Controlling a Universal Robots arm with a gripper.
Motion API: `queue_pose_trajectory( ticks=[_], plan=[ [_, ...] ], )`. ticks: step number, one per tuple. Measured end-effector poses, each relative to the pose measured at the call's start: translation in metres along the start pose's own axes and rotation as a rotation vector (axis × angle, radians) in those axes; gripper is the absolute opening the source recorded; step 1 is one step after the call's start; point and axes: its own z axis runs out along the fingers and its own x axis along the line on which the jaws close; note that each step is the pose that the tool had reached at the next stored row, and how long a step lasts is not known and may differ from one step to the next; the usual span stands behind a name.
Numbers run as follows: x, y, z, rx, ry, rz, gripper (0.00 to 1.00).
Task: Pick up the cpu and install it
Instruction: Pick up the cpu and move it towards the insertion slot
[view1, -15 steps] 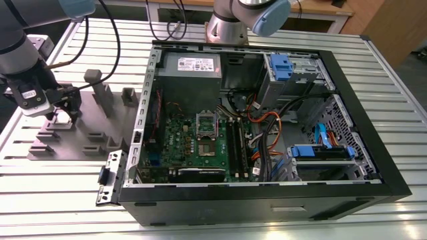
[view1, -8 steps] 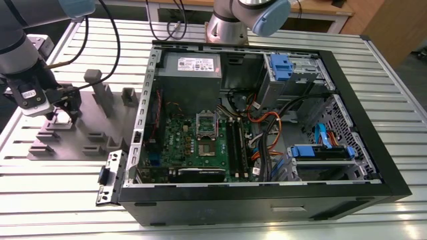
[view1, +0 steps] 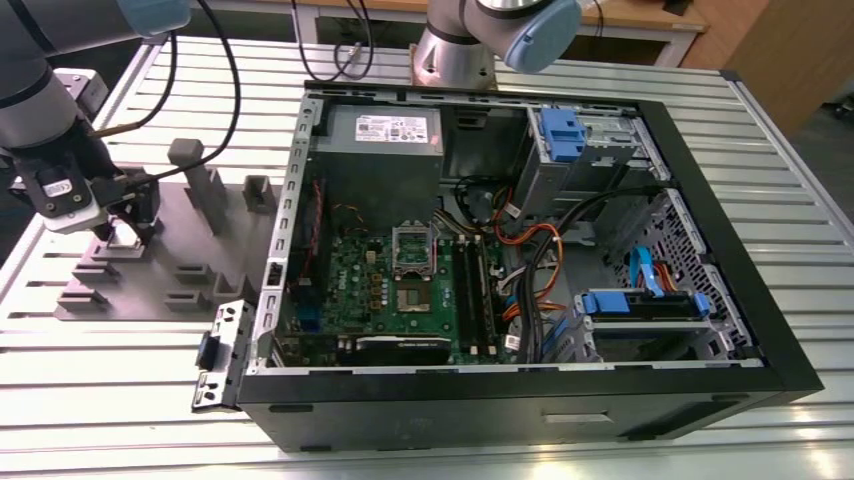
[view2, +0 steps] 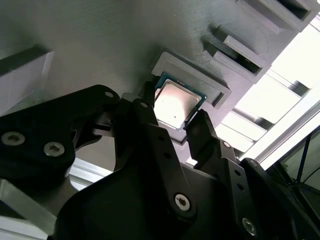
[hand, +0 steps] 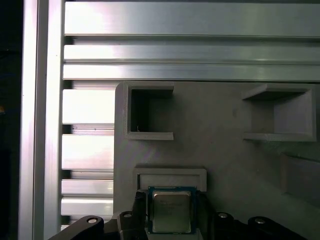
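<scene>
The cpu (view2: 176, 100), a small square chip with a silvery top and a thin rim, sits between my two black fingers (view2: 148, 102) over its shallow recess in the grey fixture plate (view2: 100, 45). In the first wrist view the cpu (hand: 171, 212) shows just in front of the recess rim (hand: 170, 174). My gripper (view2: 172, 109) is part open around the chip's two opposite edges. In the exterior view my gripper (view1: 127, 232) stands at the exterior view's left, low over the fixture plate (view1: 160, 270). The motherboard's bare socket (view1: 410, 290) lies inside the open computer case, its hinged frame (view1: 412, 243) raised.
The open computer case (view1: 534, 240) fills the middle of the slatted aluminium table (view1: 774, 180), with cables, drive bays and a power supply (view1: 384, 130) inside. Grey upright posts (view1: 200, 180) rise from the fixture plate. Another arm's base (view1: 461, 55) stands behind the case.
</scene>
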Motion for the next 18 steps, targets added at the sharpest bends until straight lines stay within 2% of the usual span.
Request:
queue_pose_trajectory(
  ticks=[13, 15, 16, 18],
  plan=[
    [0.0000, 0.0000, -0.0003, 0.0000, 0.0000, 0.000, 0.52],
    [0.0000, 0.0000, -0.0004, 0.0000, 0.0000, 0.000, 0.53],
    [0.0000, 0.0000, -0.0004, 0.0000, 0.0000, 0.000, 0.60],
    [0.0000, 0.0000, -0.0004, 0.0000, -0.0001, 0.000, 0.60]
  ],
)
